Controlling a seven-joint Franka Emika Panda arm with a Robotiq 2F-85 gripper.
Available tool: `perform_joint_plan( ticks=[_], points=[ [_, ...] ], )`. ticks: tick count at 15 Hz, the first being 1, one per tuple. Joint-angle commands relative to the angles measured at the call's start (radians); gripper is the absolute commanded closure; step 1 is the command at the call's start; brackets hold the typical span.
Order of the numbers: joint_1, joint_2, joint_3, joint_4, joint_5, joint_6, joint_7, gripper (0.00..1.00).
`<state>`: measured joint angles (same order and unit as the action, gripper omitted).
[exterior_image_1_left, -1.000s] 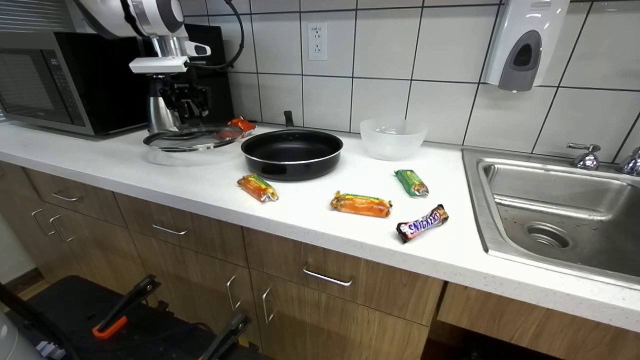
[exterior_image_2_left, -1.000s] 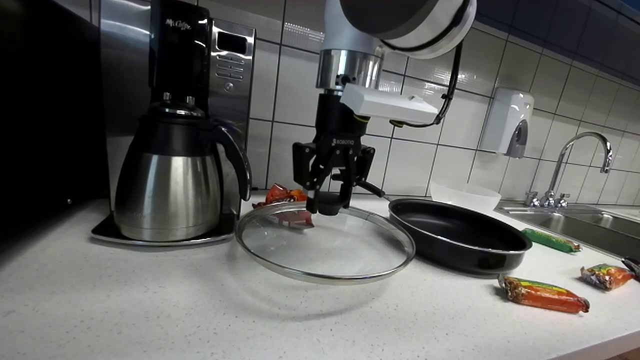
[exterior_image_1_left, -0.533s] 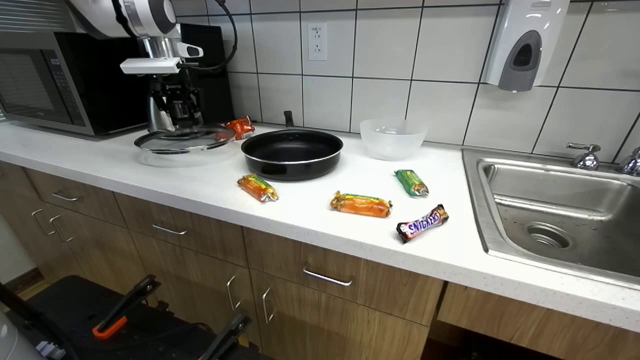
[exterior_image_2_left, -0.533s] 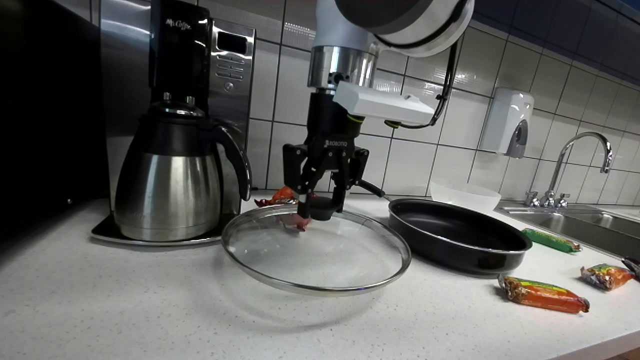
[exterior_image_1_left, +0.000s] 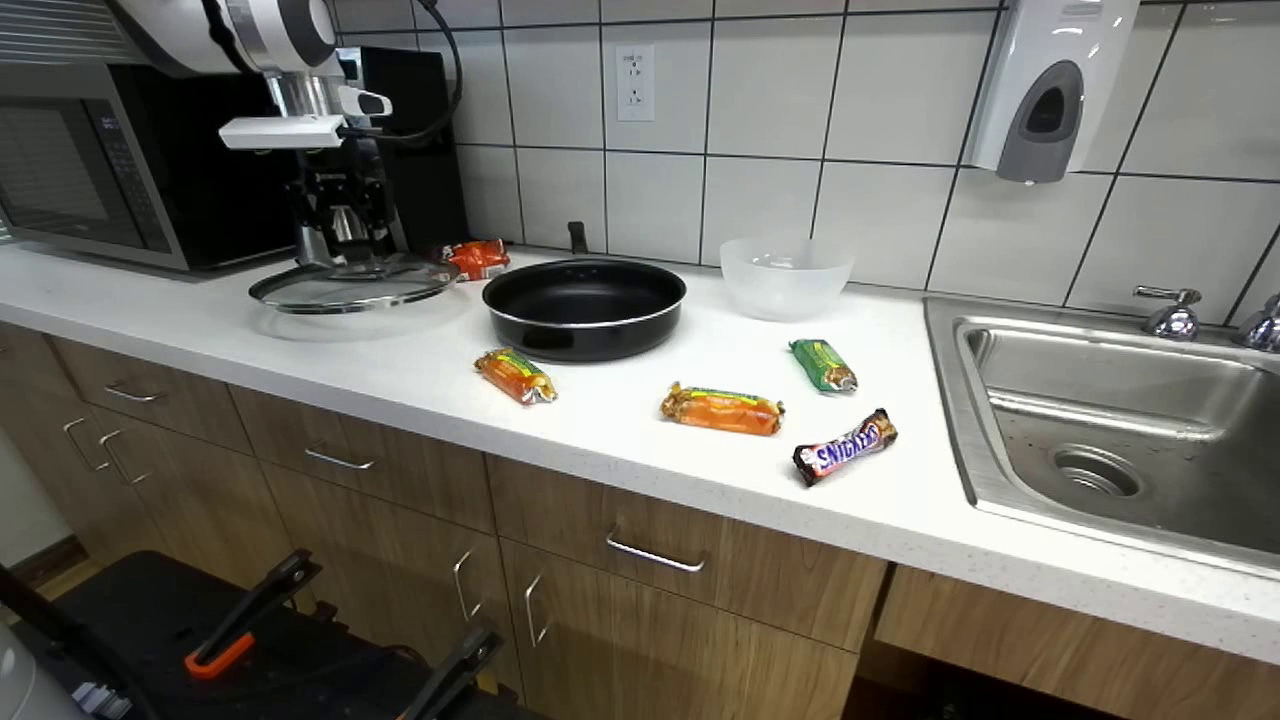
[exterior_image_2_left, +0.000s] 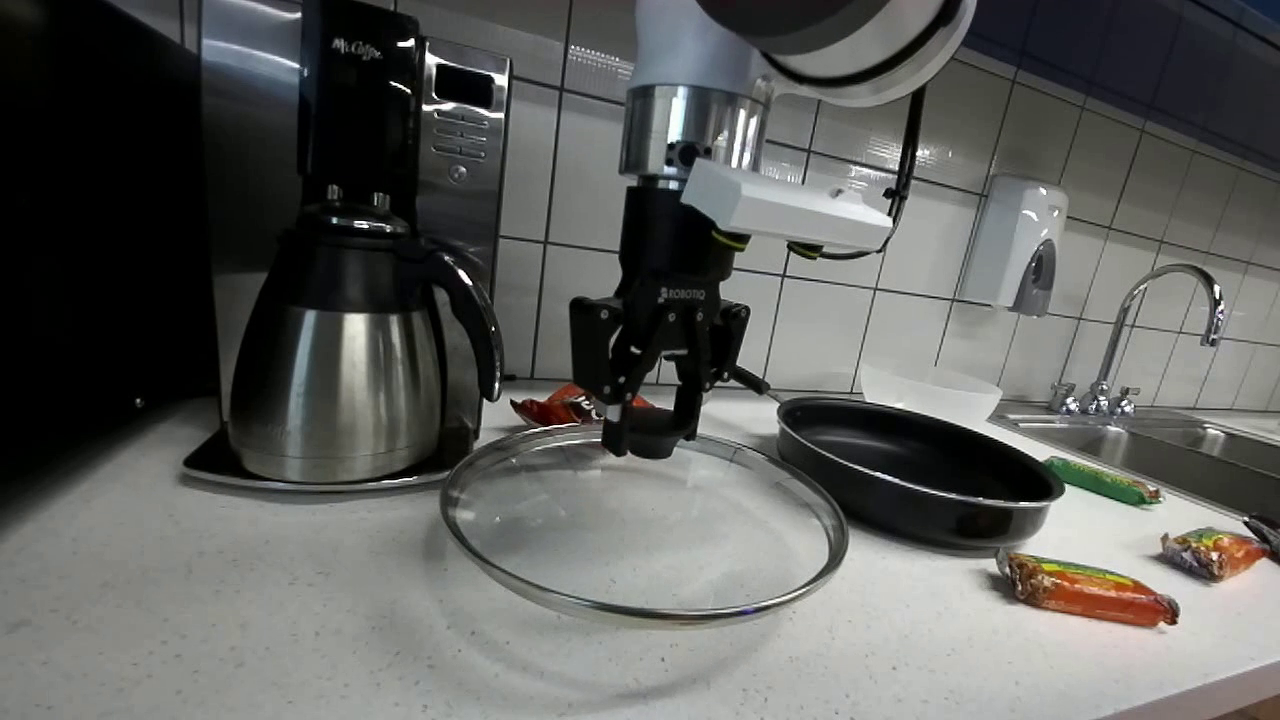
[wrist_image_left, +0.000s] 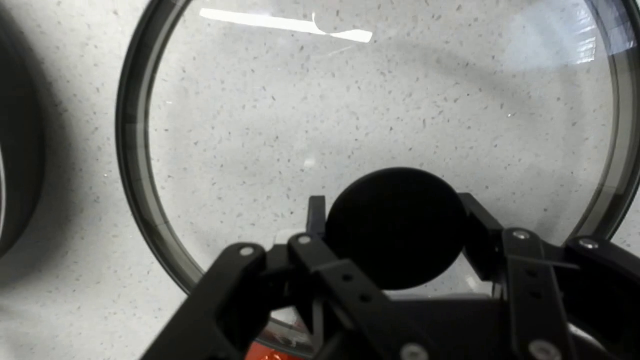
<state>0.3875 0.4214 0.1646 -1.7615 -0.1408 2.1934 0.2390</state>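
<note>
Both the glass lid (exterior_image_1_left: 330, 288) and the gripper (exterior_image_2_left: 653, 430) have shifted toward nine o'clock in an exterior view, away from the frying pan (exterior_image_1_left: 585, 340) at the lid's three o'clock. The jaws pinch the lid's black knob (wrist_image_left: 397, 227) from both sides, and the lid hangs roughly level above the counter (exterior_image_2_left: 300, 600). Carrying the lid looks like the step in hand; the next move probably calls for lowering the lid onto the counter and opening the jaws to let it go.

Black knob (wrist_image_left: 395, 227), white speckled counter (exterior_image_2_left: 250, 600)
</note>
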Motion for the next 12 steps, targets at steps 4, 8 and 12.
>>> perform_joint_plan(
  ticks=[4, 8, 12],
  points=[
    [-0.013, -0.089, 0.016, -0.103, 0.031, 0.012, 0.028, 0.61],
    [-0.013, -0.088, 0.009, -0.132, 0.034, 0.037, 0.064, 0.61],
    [-0.011, -0.09, 0.005, -0.156, 0.031, 0.065, 0.101, 0.61]
  ],
)
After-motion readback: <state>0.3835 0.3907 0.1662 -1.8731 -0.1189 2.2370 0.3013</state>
